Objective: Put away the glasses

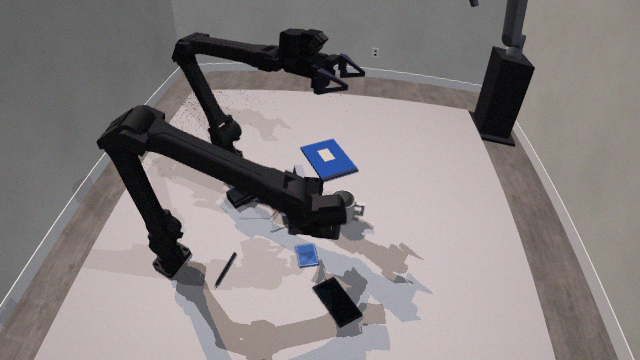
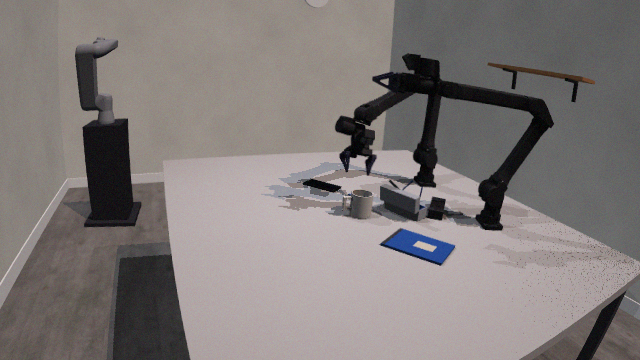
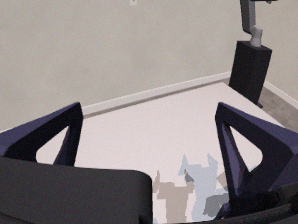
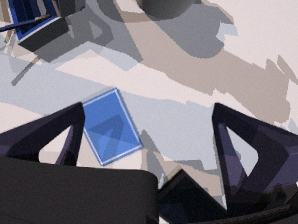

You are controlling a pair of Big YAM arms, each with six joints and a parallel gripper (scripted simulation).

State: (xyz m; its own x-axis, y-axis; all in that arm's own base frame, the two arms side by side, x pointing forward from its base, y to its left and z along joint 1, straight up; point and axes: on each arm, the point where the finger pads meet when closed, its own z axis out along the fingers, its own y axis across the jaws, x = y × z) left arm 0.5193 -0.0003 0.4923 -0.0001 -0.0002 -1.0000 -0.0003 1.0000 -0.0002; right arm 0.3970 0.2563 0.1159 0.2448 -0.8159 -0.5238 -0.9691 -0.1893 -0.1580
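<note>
The open glasses case [image 2: 400, 202] is a grey box on the table between the mug and a small black box. In the top view my right arm hides the case. My right gripper [image 2: 357, 163] is open and empty. It points down low over the table beside the mug, apart from the case, and also shows in its own wrist view [image 4: 148, 112]. My left gripper [image 1: 350, 80] is open and empty, held high at the far side of the table.
A grey mug [image 1: 347, 200] stands next to the case. A small blue notepad [image 1: 306, 255] lies under the right gripper. A black phone [image 1: 337, 301], a pen [image 1: 225, 269] and a blue book [image 1: 329, 158] lie around. A black pedestal [image 1: 502, 95] stands off the table.
</note>
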